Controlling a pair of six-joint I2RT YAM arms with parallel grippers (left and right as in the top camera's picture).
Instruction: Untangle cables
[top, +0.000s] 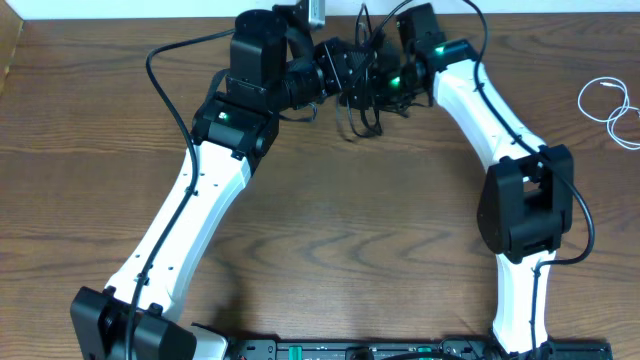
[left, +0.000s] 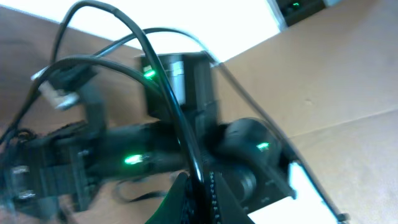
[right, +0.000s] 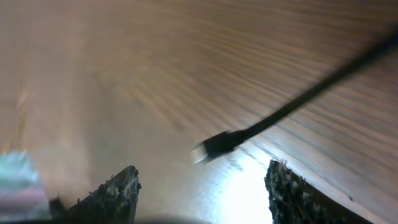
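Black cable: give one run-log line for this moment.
left pincer shut on black cable | right pincer open | white cable lying apart

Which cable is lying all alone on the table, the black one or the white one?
The white cable, looped at the right edge of the table. The black cable is not alone: the jaws of the left gripper pinch it.

Wooden table (top: 350, 220) — white cable (top: 611, 116) atop
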